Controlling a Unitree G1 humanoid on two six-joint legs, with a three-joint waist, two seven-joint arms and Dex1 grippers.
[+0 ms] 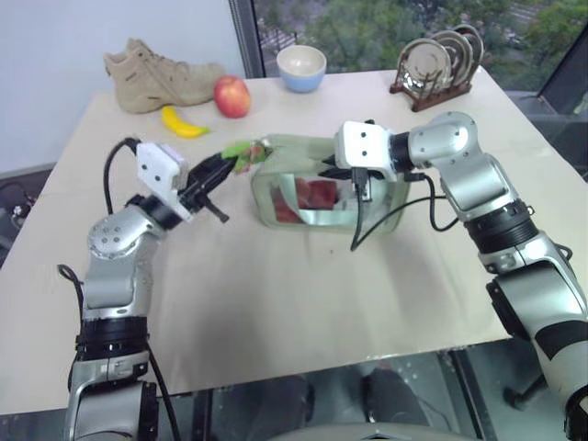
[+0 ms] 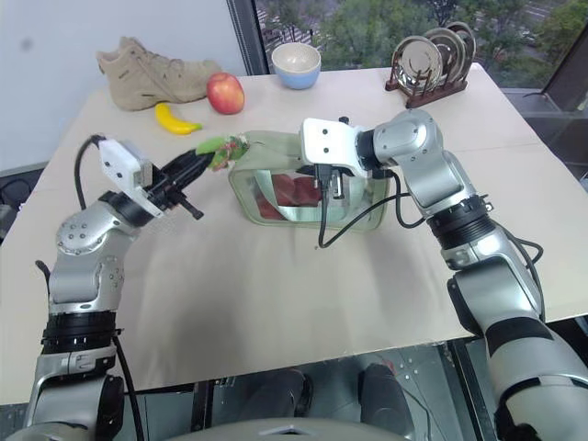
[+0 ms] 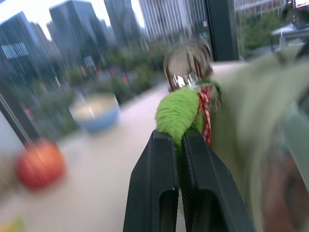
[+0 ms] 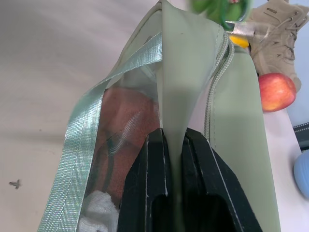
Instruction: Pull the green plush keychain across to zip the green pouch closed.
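— At the left end of the green pouch [image 1: 326, 184], mid-table, what sits there?

— One green plush keychain [image 3: 178, 112], pinched between the black fingers of the left gripper [image 1: 223, 168]. The wrist view shows both pads clenched on the fuzz, with a strip of red checked ribbon beside it.

— And the other arm?

— The right gripper [image 4: 172, 145] is clamped on a fold of fabric at the pouch's top, near its middle. It seems to be anchoring the bag.

— So which step is this?

— By the look of it, the grasp is made and the pull is about to start. The zip line still appears open along the top, though its far part is hard to read.

— What does the pull call for?

— Probably a steady draw of the keychain rightward along the zipper, toward the right gripper, while that one holds the pouch taut. Soft plush could slip from the pinch.

— Count what else lies on the table [image 1: 276, 303].

— One tan boot [image 1: 156, 78] at the far left, one banana [image 1: 184, 123] and one apple [image 1: 231, 96] beside it, one blue bowl [image 1: 301, 67] at the far edge, and one rack of plates [image 1: 436, 60] far right; the plates are too overlapped to count surely.
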